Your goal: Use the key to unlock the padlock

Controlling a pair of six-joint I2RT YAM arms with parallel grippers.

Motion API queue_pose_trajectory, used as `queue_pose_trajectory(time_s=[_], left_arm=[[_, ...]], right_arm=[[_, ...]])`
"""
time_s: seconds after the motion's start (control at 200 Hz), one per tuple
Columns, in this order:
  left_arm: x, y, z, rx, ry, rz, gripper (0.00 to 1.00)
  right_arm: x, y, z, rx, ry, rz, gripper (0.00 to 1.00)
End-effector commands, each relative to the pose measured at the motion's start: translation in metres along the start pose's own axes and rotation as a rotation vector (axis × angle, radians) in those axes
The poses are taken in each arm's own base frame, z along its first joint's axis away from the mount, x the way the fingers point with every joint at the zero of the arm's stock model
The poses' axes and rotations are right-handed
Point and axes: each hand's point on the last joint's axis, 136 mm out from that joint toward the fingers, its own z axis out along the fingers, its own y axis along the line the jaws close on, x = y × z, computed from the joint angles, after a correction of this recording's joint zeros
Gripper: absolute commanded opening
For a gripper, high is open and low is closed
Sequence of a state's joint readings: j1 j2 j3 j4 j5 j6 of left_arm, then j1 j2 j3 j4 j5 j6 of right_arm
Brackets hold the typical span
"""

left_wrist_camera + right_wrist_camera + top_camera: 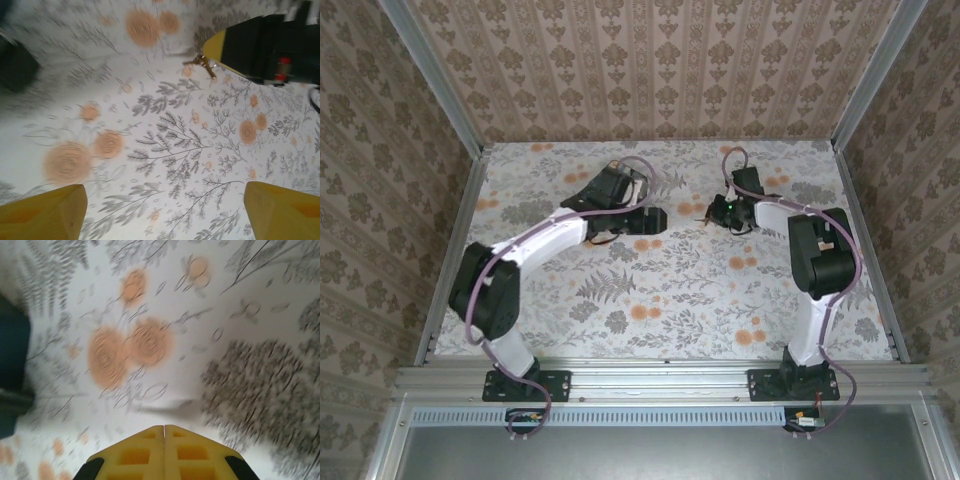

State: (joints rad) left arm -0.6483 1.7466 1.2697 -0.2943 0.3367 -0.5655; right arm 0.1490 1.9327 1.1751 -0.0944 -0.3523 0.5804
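Clearly, key (202,62) by right claw (164,428)

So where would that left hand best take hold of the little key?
Likely by the free end poking out past the shut right hand, approached from the side of the open left hand, pinching its flat faces. The key is small and thin; whether the right hand actually clamps it is unclear.

Table (670,300): white, grey ferns, orange blooms. Walls (650,70): beige damask stripes. Right gripper (164,429): yellow jaws.
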Motion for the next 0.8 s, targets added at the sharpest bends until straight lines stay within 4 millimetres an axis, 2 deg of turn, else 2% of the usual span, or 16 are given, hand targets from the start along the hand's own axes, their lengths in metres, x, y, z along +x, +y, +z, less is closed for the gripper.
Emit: queue_pose_trajectory(time_s=[0.0,0.16,0.265,0.37,0.56,0.795], left_arm=[[-0.001,-0.021,0.026,0.127,0.008,-0.207,0.81],[-0.005,-0.039,0.051,0.213,0.005,-0.314,0.76],[-0.007,-0.056,0.061,0.285,0.014,-0.325,0.65],[0.0,-0.053,0.072,0.304,0.027,-0.366,0.55],[0.003,-0.045,0.074,0.341,0.02,-0.428,0.45],[0.003,-0.05,0.065,0.363,0.015,-0.434,0.36]], right_arm=[[0.016,0.025,-0.022,-0.114,0.023,-0.01,0.0],[0.038,0.035,-0.041,-0.157,0.045,0.016,0.0],[0.05,0.045,-0.047,-0.179,0.063,0.023,0.0],[0.056,0.055,-0.051,-0.201,0.065,0.028,0.0],[0.067,0.067,-0.052,-0.215,0.087,0.01,0.0],[0.071,0.077,-0.052,-0.237,0.094,0.031,0.0]])
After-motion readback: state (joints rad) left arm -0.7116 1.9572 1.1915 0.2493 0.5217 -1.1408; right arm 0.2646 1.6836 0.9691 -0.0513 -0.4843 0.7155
